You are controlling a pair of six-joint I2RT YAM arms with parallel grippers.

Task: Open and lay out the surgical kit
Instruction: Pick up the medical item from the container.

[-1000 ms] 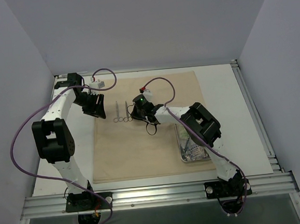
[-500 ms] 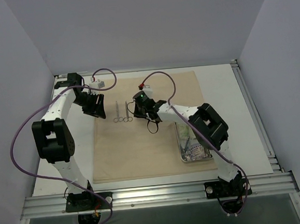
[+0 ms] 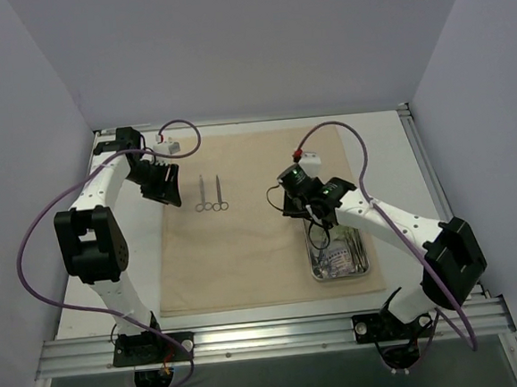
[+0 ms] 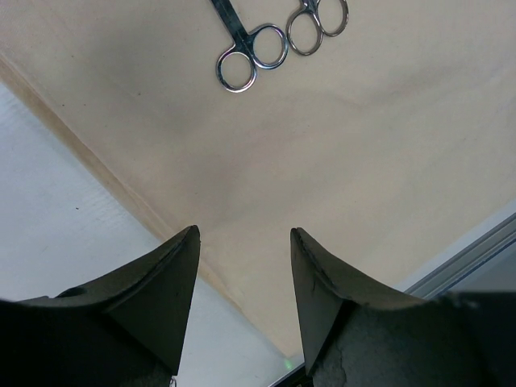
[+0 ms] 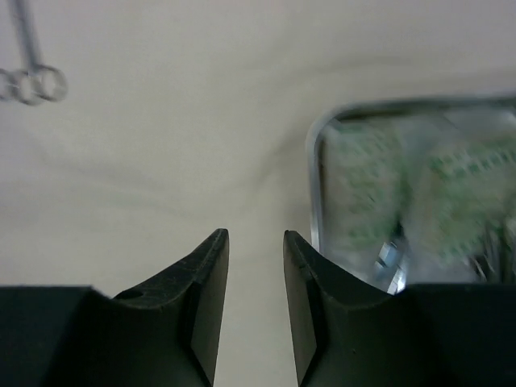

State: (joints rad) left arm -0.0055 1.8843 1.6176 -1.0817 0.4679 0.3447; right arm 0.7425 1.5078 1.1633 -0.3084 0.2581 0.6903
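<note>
Right gripper (image 3: 283, 200) hangs low over the cloth (image 3: 245, 248), its fingers (image 5: 211, 274) a small way apart with nothing between them. Just to its right lies the tray (image 3: 315, 265), a steel one holding pale packets (image 3: 335, 261) with green print, blurred in the wrist view. Well off to its left, two ring-handled clamps (image 3: 210, 195) lie side by side on the cloth, their rings toward the arms' bases. Left gripper (image 3: 166, 185) hovers over the cloth's left edge, fingers about halfway apart and empty. The clamps lie just ahead of its fingertips, apart from them, flat on the cloth.
</note>
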